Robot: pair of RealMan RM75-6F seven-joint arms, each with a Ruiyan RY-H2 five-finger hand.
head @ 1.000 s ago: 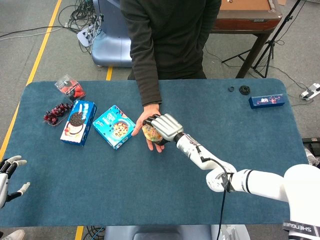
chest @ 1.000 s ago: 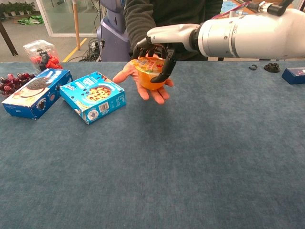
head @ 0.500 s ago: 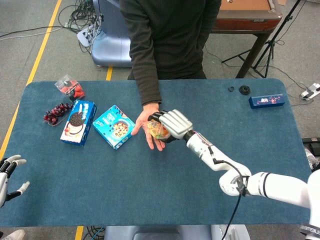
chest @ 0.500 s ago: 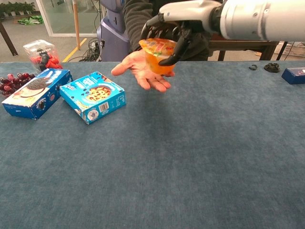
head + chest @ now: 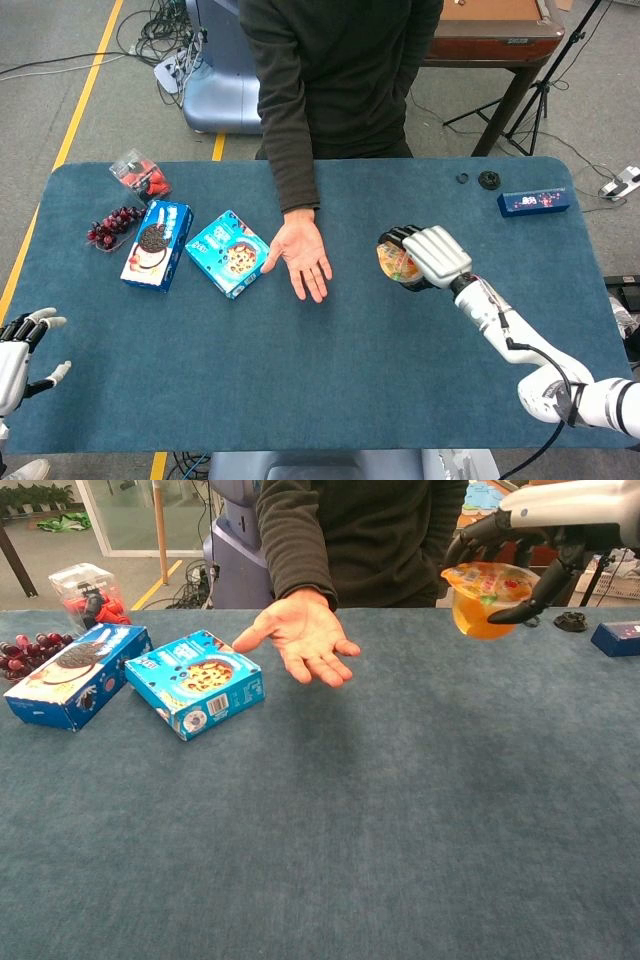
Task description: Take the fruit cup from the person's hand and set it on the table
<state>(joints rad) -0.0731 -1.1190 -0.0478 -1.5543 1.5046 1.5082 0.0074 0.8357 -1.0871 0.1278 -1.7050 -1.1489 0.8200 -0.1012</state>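
My right hand (image 5: 525, 555) grips the fruit cup (image 5: 482, 600) from above at upper right of the chest view, upright, hanging clear above the tabletop (image 5: 400, 810); straight down is free.

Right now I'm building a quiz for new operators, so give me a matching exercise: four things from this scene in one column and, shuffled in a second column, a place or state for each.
Things:
1. fruit cup
2. person's hand
3. left hand
4. grapes

States or places:
A. palm up and empty over the table
B. lying at the table's left end beside the Oreo box
C. held above the table by the right hand
D. fingers apart, holding nothing, at the near left edge

Pairs: 1-C, 2-A, 3-D, 4-B
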